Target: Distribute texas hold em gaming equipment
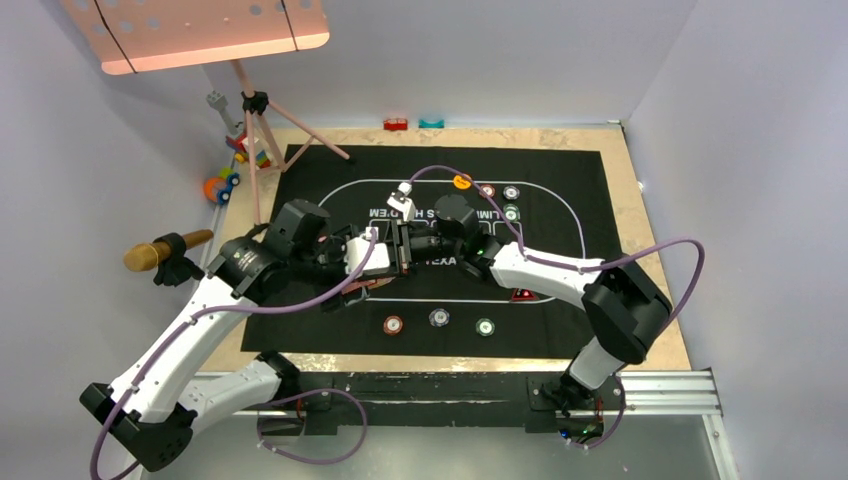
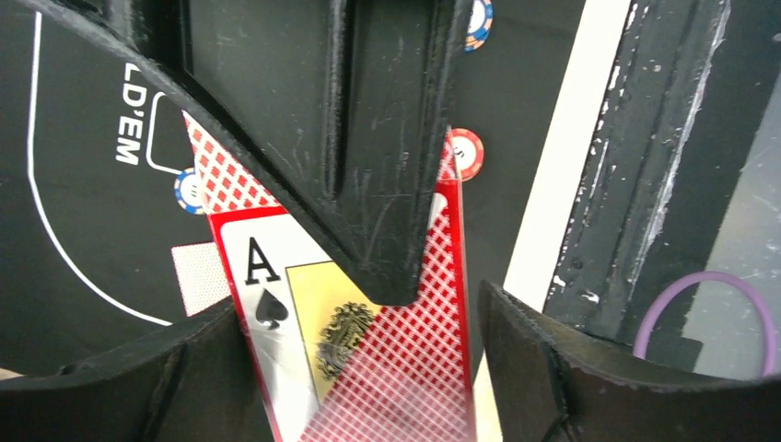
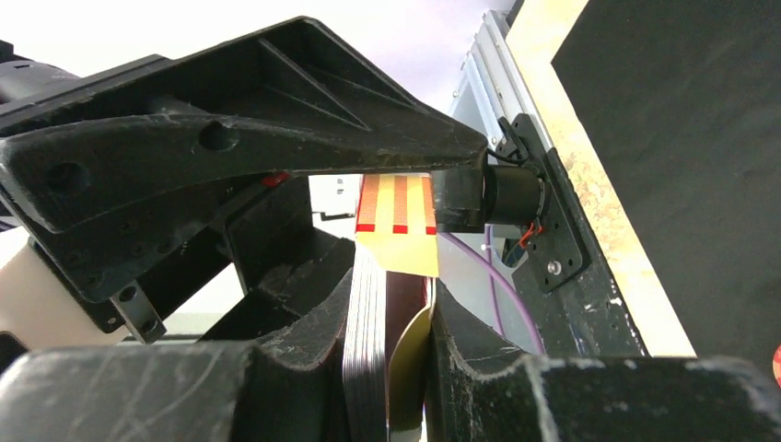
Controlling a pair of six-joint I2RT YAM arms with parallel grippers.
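My right gripper (image 1: 410, 243) is shut on a deck of red-backed playing cards (image 3: 367, 341) over the middle of the black poker mat (image 1: 570, 170); a bent card sits against its right finger. My left gripper (image 1: 392, 252) meets it from the left, jaws apart, with an ace of spades (image 2: 276, 304) and a red-backed card (image 2: 405, 368) between its fingers (image 2: 553, 368). Red (image 1: 393, 324), grey (image 1: 438, 317) and green (image 1: 485, 326) chips lie on the near side. Three more chips (image 1: 511, 192) and an orange button (image 1: 462, 182) lie on the far side. A red-black marker (image 1: 520, 294) lies under the right arm.
A tripod stand (image 1: 262, 130) with a pink board rises at the far left. Colourful toy pieces (image 1: 222, 185) and a wooden handle (image 1: 165, 250) lie off the mat's left. Red (image 1: 395, 124) and teal (image 1: 431, 123) blocks sit at the back edge. A metal rail (image 1: 660, 390) runs along the near edge.
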